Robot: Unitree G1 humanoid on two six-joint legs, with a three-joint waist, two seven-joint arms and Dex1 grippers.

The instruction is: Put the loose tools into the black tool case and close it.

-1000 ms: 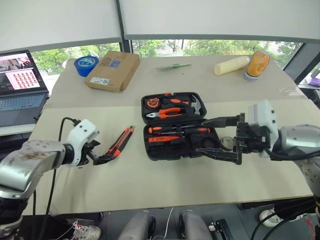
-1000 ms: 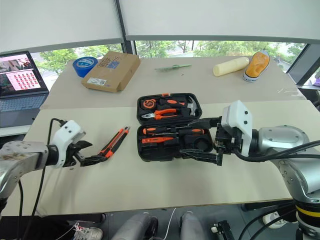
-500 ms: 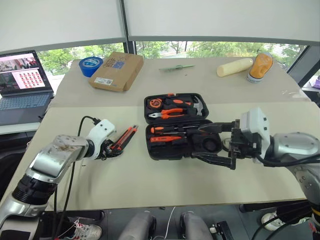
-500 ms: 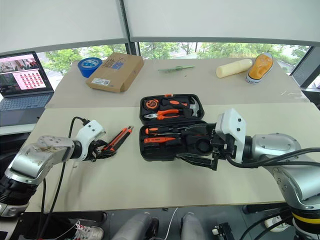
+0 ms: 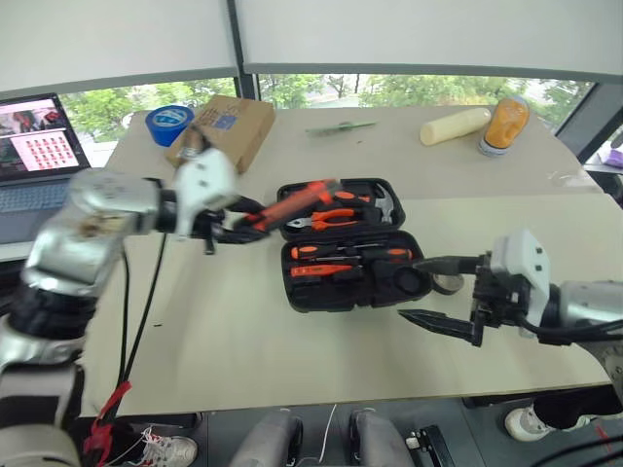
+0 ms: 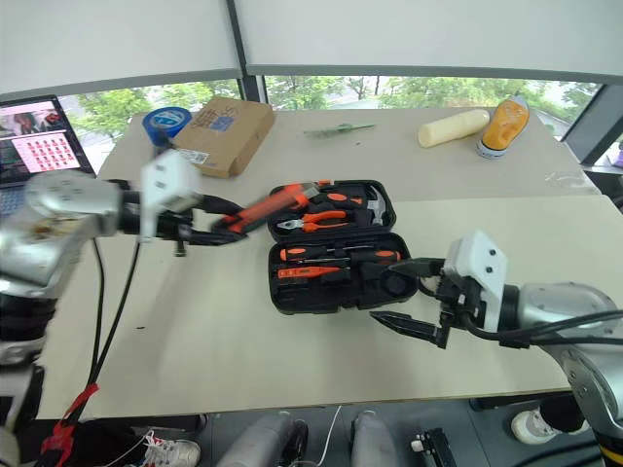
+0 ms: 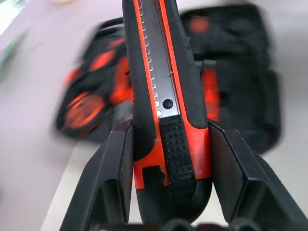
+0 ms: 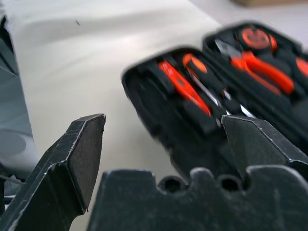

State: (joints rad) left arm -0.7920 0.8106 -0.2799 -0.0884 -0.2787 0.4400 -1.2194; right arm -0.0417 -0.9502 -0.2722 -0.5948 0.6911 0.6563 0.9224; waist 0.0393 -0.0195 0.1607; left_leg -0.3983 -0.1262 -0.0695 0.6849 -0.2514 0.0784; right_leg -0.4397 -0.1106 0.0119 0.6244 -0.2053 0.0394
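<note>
Right end effector nearest me, fingers spread, holding nothing, just beside the black tool case. Case lies open on the table; I count 2 screwdrivers seated. Left end effector is clamped on the utility knife, airborne over the case's far half. Left: seat knife and the small tape roll beside the case, shut lid.

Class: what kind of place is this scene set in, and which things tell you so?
Probably an office or lab test space: a plain table by large windows with blinds, an open laptop alongside, and assorted props such as a cardboard box and blue tape roll.
</note>
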